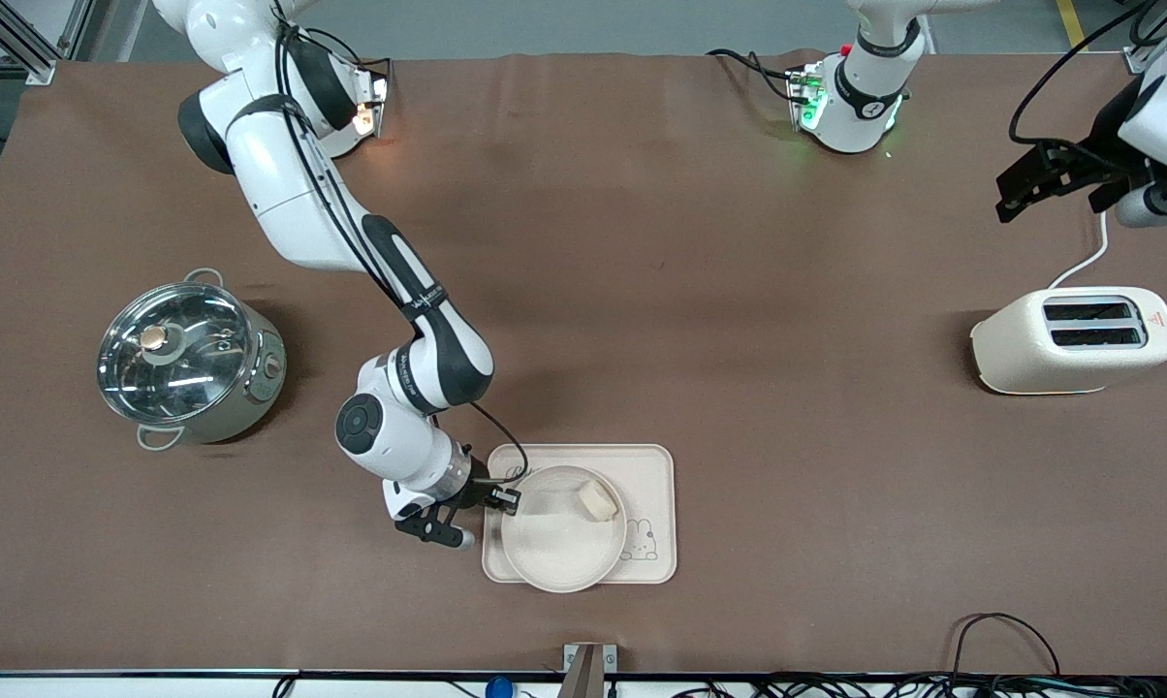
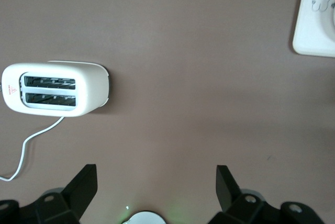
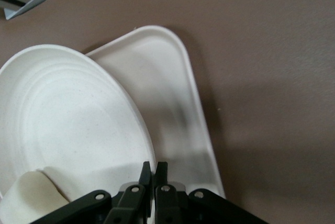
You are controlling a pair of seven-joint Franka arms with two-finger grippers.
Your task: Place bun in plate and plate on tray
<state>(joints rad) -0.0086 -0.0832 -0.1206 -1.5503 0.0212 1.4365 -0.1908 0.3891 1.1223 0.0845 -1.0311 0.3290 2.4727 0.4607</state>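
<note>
The round cream plate (image 1: 554, 548) lies over the rabbit-printed tray (image 1: 653, 467), and its front rim reaches just past the tray's near edge. The small cream bun (image 1: 597, 500) sits in the plate near its rim. My right gripper (image 1: 508, 500) is shut on the plate's rim at the side toward the right arm's end. In the right wrist view the jaws (image 3: 154, 169) pinch the rim of the plate (image 3: 63, 114), with the tray (image 3: 175, 98) below and the bun (image 3: 26, 203) at the corner. My left gripper (image 1: 1029, 184) waits open in the air over the table, above the toaster.
A steel pot with a glass lid (image 1: 188, 357) stands toward the right arm's end. A cream toaster (image 1: 1073, 339) with its cord stands toward the left arm's end, and it also shows in the left wrist view (image 2: 52, 88). A metal bracket (image 1: 588, 669) sits at the near table edge.
</note>
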